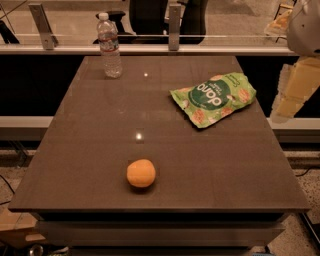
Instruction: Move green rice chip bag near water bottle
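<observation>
The green rice chip bag (214,97) lies flat on the right half of the dark table (90,165), its lettering on a dark green patch facing up. The water bottle (109,46), clear with a white cap, stands upright near the table's far left corner. My gripper (291,94) hangs at the right edge of the view, beyond the table's right side and to the right of the bag, touching nothing. The arm's pale upper part (305,25) is above it.
A round orange fruit (141,173) sits on the near middle of the table. A metal rail with posts (173,30) and a glass barrier run behind the table's far edge. A dark chair (165,15) stands beyond it.
</observation>
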{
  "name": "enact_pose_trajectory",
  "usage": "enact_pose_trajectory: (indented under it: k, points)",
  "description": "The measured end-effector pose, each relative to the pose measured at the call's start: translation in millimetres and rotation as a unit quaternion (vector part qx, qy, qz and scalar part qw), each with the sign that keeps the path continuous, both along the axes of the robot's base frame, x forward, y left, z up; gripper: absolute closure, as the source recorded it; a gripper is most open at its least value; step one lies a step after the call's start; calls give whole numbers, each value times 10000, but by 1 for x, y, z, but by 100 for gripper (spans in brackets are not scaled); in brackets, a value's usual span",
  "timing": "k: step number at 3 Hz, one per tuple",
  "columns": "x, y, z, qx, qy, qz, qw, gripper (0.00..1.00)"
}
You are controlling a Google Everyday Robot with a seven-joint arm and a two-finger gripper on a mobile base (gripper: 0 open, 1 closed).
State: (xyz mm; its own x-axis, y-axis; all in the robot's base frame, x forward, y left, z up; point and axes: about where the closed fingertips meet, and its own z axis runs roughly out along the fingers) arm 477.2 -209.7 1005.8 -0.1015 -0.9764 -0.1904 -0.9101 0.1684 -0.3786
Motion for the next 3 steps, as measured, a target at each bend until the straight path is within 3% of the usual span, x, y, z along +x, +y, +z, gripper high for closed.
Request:
enact_pose_trajectory:
  k: [1,2,3]
  points:
    - [20,1,8,-34,-390,333,9987,0]
    - [43,-4,11,-263,-898,663,9934,0]
    - [75,-11,12,-632,-1185,799,9877,0]
